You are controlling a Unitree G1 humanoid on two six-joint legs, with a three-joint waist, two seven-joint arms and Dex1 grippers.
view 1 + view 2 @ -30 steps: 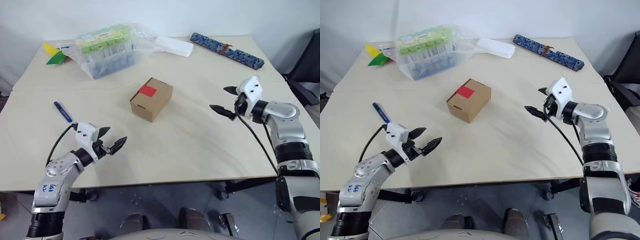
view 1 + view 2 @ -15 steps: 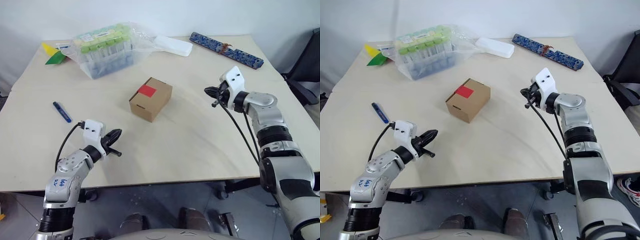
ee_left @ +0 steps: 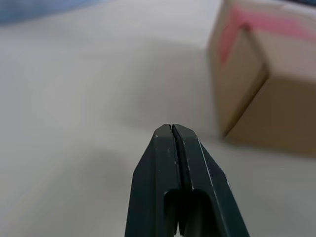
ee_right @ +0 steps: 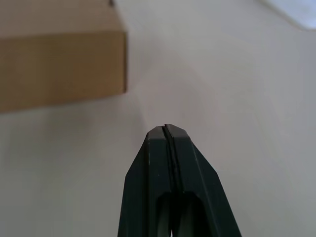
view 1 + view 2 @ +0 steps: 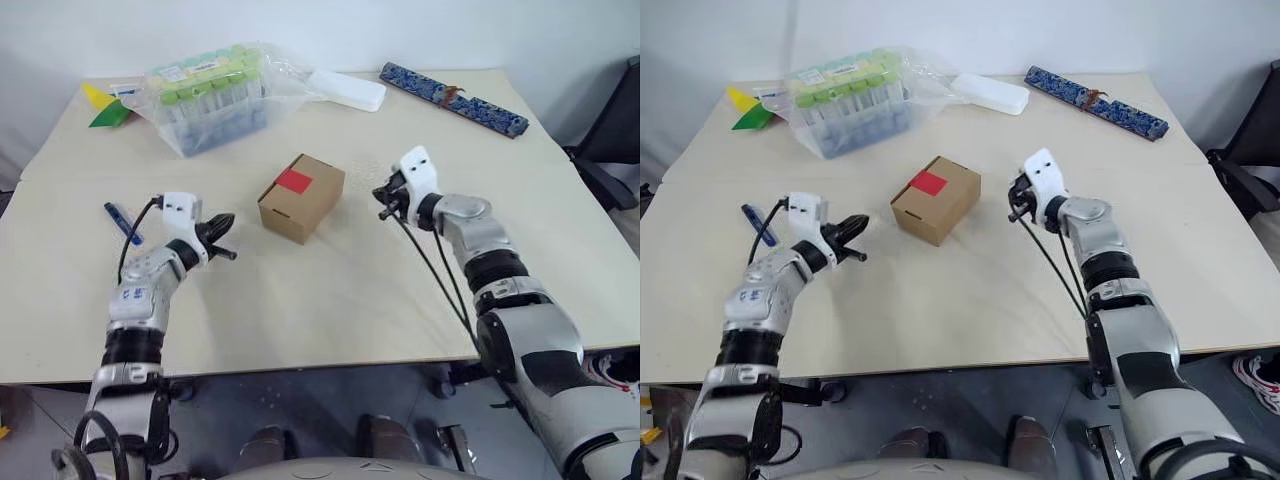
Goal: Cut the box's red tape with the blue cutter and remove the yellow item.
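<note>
The brown box sits mid-table with the red tape on its top flap. My left gripper hovers just left of the box, shut and empty, pointing at it; the left wrist view shows the closed fingers facing the box. My right gripper is shut with nothing held, close to the box's right side, and the box lies just ahead of its tips. The blue cutter lies on the table just left of my left gripper. The yellow item is at the back left.
A clear bag of green-capped tubes stands at the back left, with yellow and green paper pieces beside it. A white flat case and a long blue patterned bar lie along the back edge. A black chair stands off the table's right.
Both grippers have gone from open to shut. The left one has moved forward toward the box's left side, and the right one has swung left to the box's right side.
</note>
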